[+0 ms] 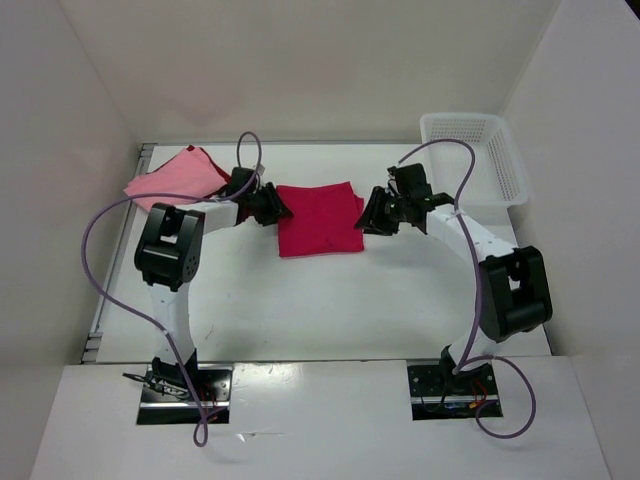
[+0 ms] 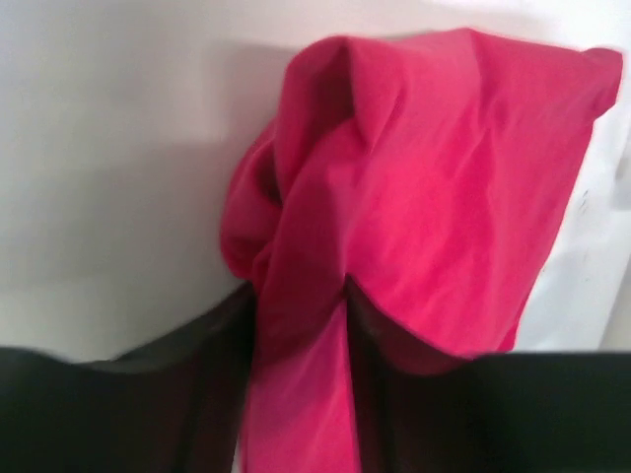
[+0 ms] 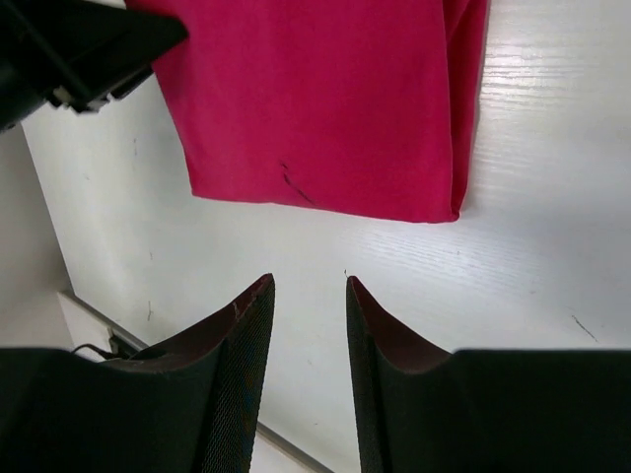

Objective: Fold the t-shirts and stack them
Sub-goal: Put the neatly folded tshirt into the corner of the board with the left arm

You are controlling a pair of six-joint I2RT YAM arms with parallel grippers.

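A crimson-magenta t-shirt [image 1: 318, 220] lies folded into a rectangle at the middle of the table. My left gripper [image 1: 272, 206] is at its left edge. In the left wrist view a bunched fold of that t-shirt [image 2: 424, 177] fills the gap between the fingers, and the left gripper [image 2: 296, 296] is closing on it. My right gripper [image 1: 372, 216] sits at the shirt's right edge. In the right wrist view the right gripper [image 3: 309, 283] is open over bare table, a little short of the t-shirt [image 3: 325, 99]. A light pink t-shirt [image 1: 176, 176] lies folded at the back left.
A white mesh basket [image 1: 478, 152] stands at the back right corner. White walls close in the table [image 1: 330, 300] on the left, back and right. Part of the left arm [image 3: 69, 44] shows dark at the top left of the right wrist view.
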